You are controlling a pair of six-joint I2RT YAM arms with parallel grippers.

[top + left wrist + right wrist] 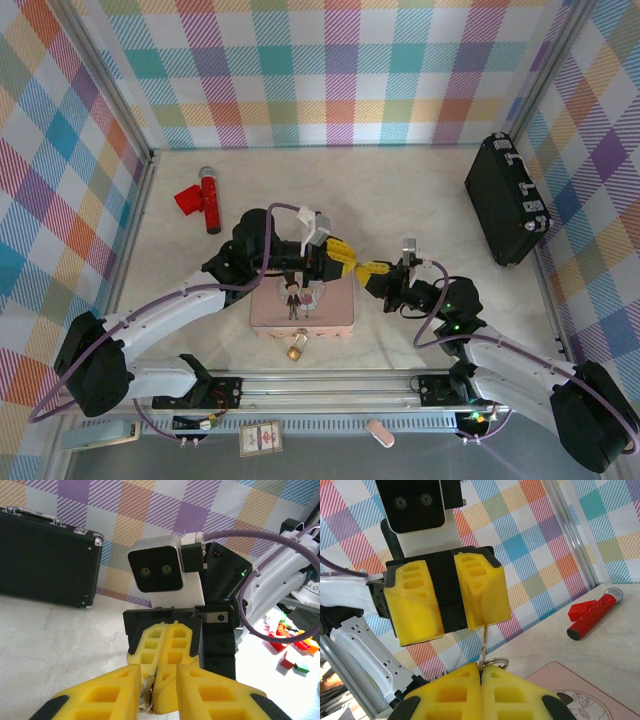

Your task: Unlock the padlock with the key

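The key (484, 642), pinched at its ring end by the tightly closed right gripper (481, 672), points its blade at the left gripper (449, 599) (fingers (480, 590) a narrow gap apart), while the padlock (296, 350) sits nearer the robot than both, at the edge of the pink box (335, 318).

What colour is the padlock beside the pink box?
The padlock is brass-gold, clearest in the top external view.

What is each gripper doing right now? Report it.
Left gripper: open.
Right gripper: closed, holding the key.
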